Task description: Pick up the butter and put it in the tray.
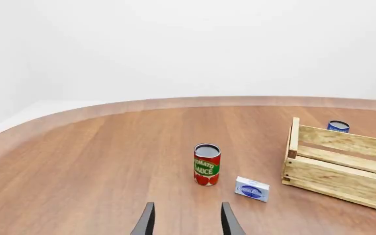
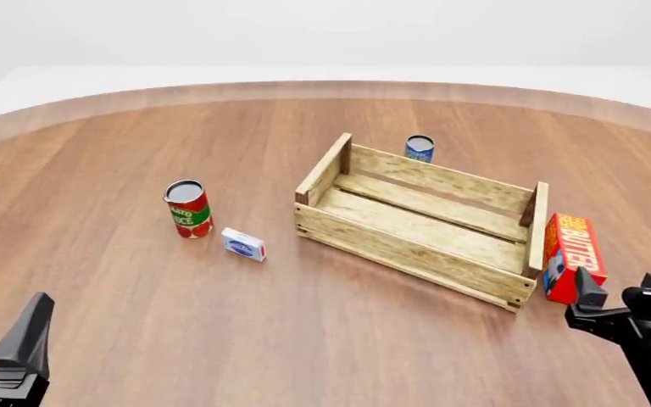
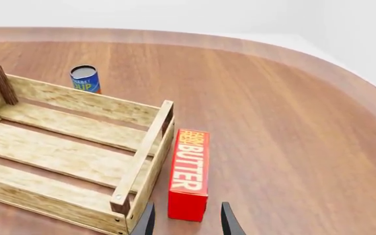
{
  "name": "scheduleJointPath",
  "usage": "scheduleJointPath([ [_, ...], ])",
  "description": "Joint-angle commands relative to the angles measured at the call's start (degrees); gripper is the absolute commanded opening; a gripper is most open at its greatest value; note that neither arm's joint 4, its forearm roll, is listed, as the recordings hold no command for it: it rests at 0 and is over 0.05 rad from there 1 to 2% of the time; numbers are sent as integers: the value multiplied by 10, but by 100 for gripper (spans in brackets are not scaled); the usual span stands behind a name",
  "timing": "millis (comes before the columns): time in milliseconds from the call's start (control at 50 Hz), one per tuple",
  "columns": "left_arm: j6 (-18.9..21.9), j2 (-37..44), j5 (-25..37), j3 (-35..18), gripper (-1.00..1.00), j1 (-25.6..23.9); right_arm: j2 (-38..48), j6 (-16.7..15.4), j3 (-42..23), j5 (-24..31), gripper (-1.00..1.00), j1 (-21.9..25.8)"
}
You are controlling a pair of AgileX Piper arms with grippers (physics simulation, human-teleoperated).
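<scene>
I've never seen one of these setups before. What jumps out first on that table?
The big wooden tray near the middle of the table draws the eye first; nothing shows inside it. Next comes the red butter lying close against the tray's right end, just ahead of the open right gripper. To the tray's left stand a tomato sauce can and a small white-blue box; a blue can sits behind it.

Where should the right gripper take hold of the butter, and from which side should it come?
Probably from above, across the narrow width of the butter, near its middle. The carton lies flat, its long side close beside the tray's end board, so a sideways approach looks blocked there. The right gripper is open, roughly in line with the carton.
</scene>
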Motion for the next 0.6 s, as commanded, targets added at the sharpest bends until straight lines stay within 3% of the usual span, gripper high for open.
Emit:
scheduleJointPath([
  [20,0,0,0,0,100,0,47,-2,0,-42,100,0],
  [600,0,0,0,0,100,0,123,-3,-4,-98,100,-4],
])
